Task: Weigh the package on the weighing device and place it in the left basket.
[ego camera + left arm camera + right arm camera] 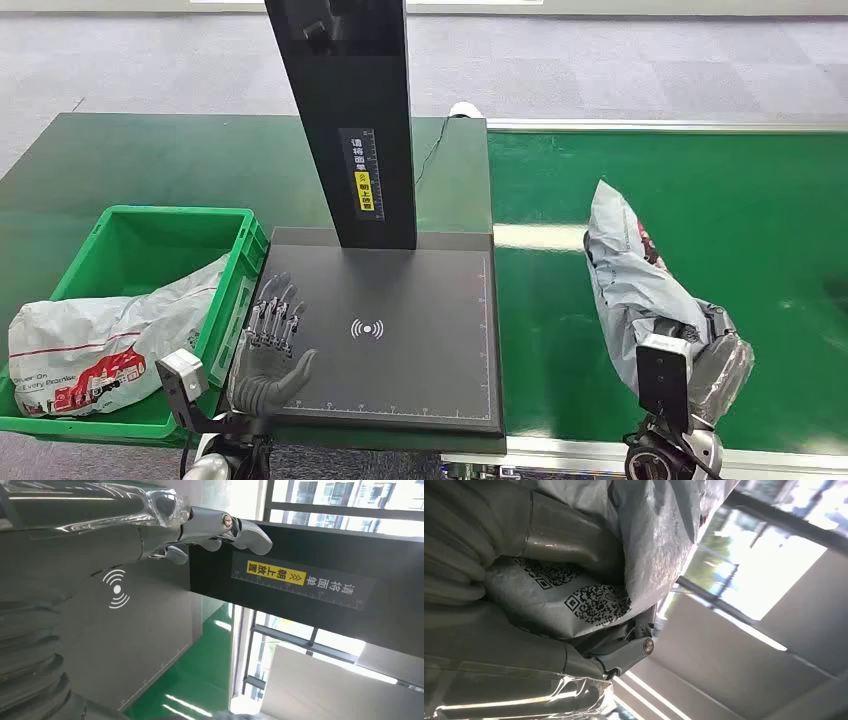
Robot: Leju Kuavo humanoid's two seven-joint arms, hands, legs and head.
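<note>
Package point(630, 285) gripped by right hand point(712, 352), long axis pointing away over belt; left hand point(272, 345) open, empty.

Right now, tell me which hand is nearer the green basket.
Left. The left hand hangs over the scale platform's near left edge, right beside the green basket. The right hand holds the grey package over the conveyor, across the scale from the basket.

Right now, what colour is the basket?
Green. The basket shows best in the head view, left of the scale.
</note>
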